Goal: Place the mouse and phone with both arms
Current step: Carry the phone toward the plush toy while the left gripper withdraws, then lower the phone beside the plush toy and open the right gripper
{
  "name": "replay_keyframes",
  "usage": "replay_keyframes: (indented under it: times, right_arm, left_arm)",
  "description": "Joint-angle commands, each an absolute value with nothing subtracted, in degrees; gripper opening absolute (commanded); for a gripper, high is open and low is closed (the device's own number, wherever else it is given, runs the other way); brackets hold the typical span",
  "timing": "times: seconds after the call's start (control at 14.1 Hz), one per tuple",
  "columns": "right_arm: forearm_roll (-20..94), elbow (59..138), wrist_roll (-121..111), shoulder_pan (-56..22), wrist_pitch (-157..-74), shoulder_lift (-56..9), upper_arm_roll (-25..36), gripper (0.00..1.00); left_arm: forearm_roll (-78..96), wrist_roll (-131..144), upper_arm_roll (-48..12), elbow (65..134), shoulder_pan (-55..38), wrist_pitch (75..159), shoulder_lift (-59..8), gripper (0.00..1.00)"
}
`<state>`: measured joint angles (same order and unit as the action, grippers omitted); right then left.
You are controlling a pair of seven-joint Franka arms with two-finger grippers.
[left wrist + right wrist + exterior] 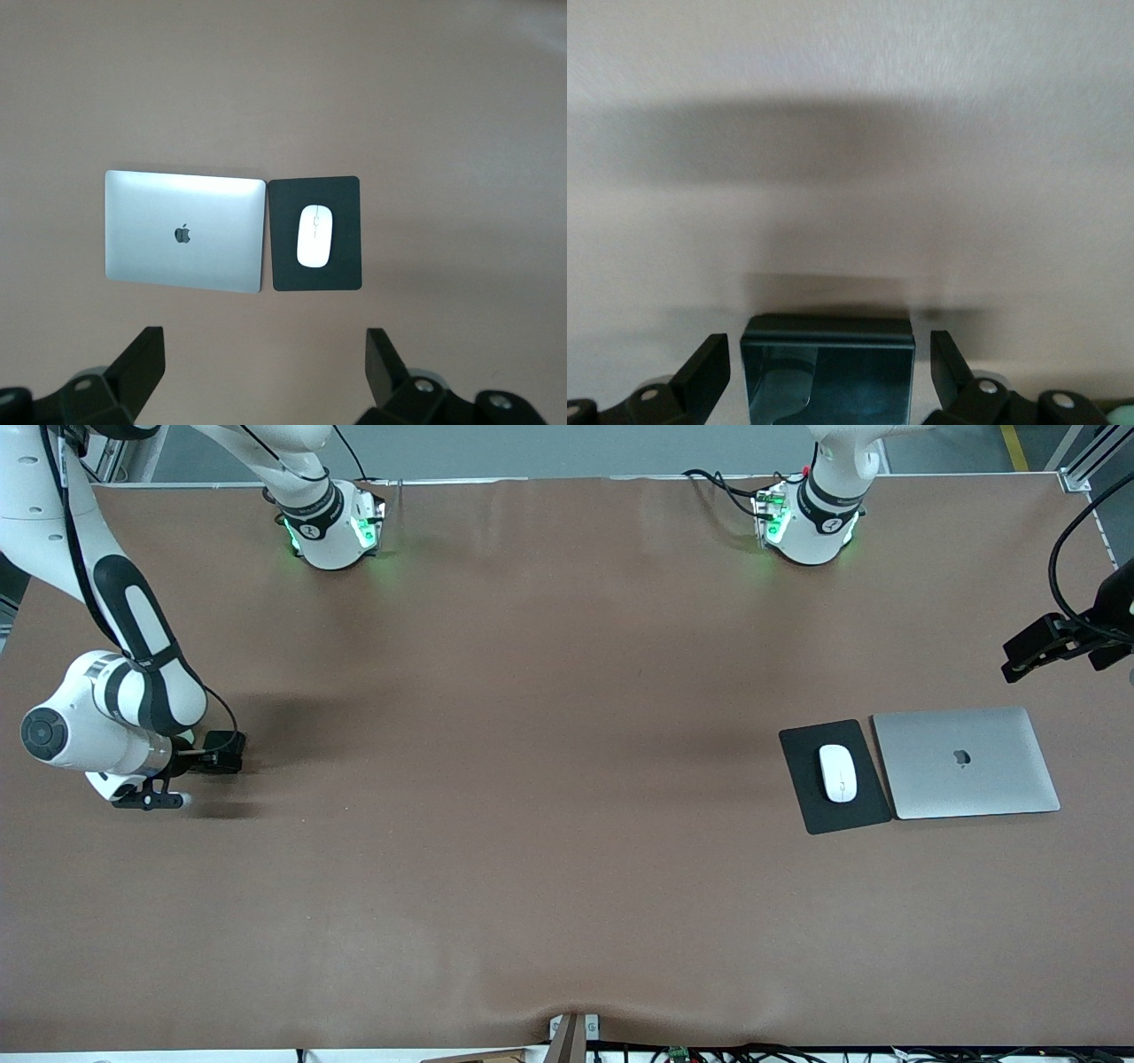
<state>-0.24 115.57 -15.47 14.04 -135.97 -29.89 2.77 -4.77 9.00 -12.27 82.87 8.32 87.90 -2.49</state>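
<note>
The mouse (837, 772) is seen lying flat on a black mouse pad (834, 777), toward the left arm's end of the table (532, 735). It is set lengthwise on the pad, approx. centred, w/ pad surface showing all round it. In the left wrist view the mouse (314, 235) and pad (316, 233) are shown from above, the thin grey line down the mouse's middle being visible. A closed silver laptop (966, 762) is placed just beside the pad, edge close to edge, nearer the table end; its logo is seen in the left wrist view on the lid (184, 231).

The phone (827, 367) is seen in the right wrist view as a glossy dark slab between the fingers (704, 372) of the right gripper (828, 376). Gaps show between the slab's sides and both fingers, so the jaws are spread and the phone is not clamped. The phone rests on the table. In the front view the right gripper (164, 793) is found low at the table, at the right arm's end, w/ the phone hidden there by the wrist.

The left gripper (1063, 646) is held up in the air over the table's edge region at the left arm's end, above the laptop area. Its fingers (142, 363) are spread wide w/ nothing between them.
</note>
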Motion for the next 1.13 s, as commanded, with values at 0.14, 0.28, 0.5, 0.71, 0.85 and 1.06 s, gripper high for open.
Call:
replay_keyframes:
  times: [0.14, 0.28, 0.5, 0.71, 0.85, 1.06]
  right_arm:
    - [-1.67, 112.42, -15.03, 12.14, -131.05, -23.66, 1.67, 1.0]
    - [-1.67, 112.15, -14.77, 9.76, -130.17, -20.41, 1.67, 1.0]
    - [-1.58, 111.54, -11.36, 6.35, -125.62, -15.23, 1.49, 1.0]
    - [-1.5, 106.55, -4.77, 1.51, -112.82, -10.21, 1.06, 1.0]
    - [-1.06, 99.27, -2.55, -0.09, -102.87, -8.62, 0.62, 1.0]
    - [-0.53, 91.07, -2.46, -0.96, -92.67, -5.9, 0.44, 1.0]
  left_arm:
    - [-3.34, 8.17, -11.78, 84.71, 7.22, 86.58, 2.27, 1.0]
    - [-3.34, 8.44, -10.03, 88.31, 4.58, 86.48, 4.91, 1.0]
    - [-3.25, 8.26, -9.84, 89.91, 4.22, 86.48, 5.97, 1.0]
    - [-3.25, 8.17, -3.19, 91.67, -1.47, 86.48, 7.29, 1.0]
    - [-3.25, 8.26, -2.2, 92.11, -2.29, 86.48, 7.3, 1.0]
    - [-2.47, 8.17, -2.29, 91.93, -2.11, 86.66, 6.24, 1.0]
